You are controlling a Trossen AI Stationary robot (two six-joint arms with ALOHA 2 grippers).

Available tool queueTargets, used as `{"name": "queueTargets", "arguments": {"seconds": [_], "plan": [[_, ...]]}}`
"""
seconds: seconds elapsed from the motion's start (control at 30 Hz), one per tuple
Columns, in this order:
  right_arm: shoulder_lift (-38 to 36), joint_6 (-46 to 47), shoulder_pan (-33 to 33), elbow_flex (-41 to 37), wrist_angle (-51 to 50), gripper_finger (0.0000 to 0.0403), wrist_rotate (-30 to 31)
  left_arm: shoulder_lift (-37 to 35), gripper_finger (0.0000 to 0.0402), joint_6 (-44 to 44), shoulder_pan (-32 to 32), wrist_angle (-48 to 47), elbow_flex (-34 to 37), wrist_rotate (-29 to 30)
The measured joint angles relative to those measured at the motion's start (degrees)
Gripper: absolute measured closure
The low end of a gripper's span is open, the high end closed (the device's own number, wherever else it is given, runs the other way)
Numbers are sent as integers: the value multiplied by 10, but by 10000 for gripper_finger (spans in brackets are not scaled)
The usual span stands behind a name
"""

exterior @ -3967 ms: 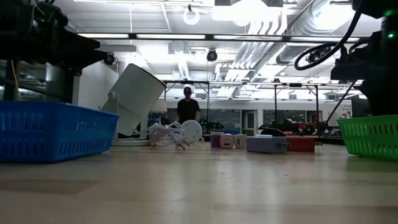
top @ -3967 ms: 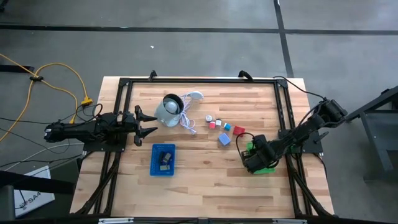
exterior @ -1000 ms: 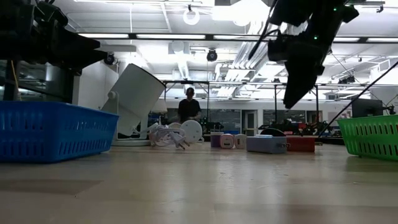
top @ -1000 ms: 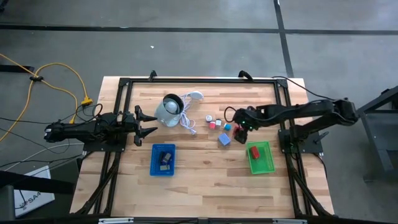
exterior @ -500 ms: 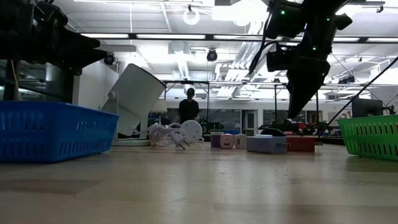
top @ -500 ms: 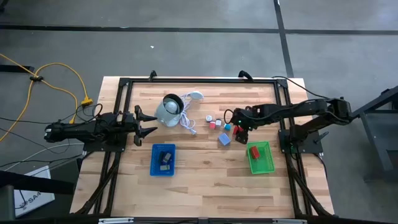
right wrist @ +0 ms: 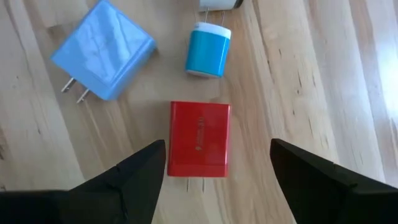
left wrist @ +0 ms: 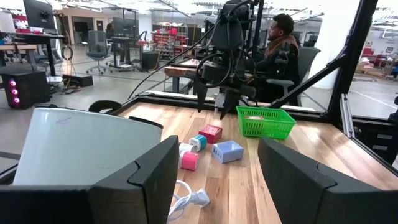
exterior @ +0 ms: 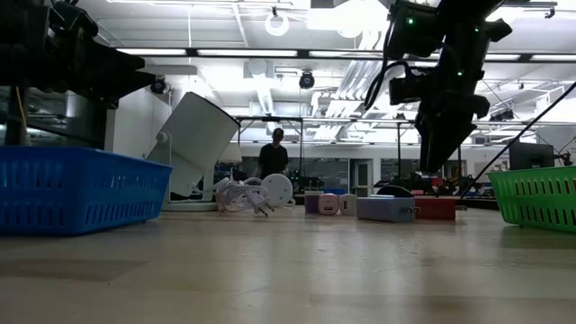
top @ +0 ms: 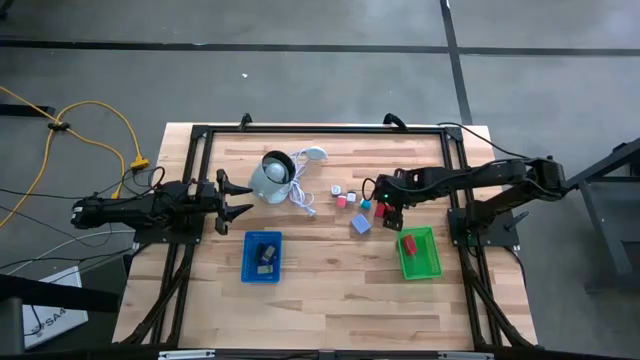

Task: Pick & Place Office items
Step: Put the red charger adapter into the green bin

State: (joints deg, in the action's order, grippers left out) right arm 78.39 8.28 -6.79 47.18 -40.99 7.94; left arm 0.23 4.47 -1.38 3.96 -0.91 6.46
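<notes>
Wooden tabletop held your red block (right wrist: 199,139) beside the teal block (right wrist: 208,49), your right gripper (right wrist: 217,171) spread wide above it; light, rigid, probably slick, so you needed its flat sides.

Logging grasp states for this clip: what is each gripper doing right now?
Left gripper: open, empty, waiting at the table's left edge.
Right gripper: open, empty, poised above the red block.

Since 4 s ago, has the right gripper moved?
Yes. The right gripper left the green tray for the red block, jaws open above it.
</notes>
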Motion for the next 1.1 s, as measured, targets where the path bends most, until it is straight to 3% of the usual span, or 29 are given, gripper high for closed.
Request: {"name": "queueTargets", "arguments": {"seconds": [0.43,0.63,1.1], "plan": [[52,69,0,0,15,125,-11,0,189,0,0,0,0,0],[71,72,0,0,27,125,-37,0,189,0,0,0,0,0],[103,97,-13,0,35,125,-31,0,189,0,0,0,0,0]]}}
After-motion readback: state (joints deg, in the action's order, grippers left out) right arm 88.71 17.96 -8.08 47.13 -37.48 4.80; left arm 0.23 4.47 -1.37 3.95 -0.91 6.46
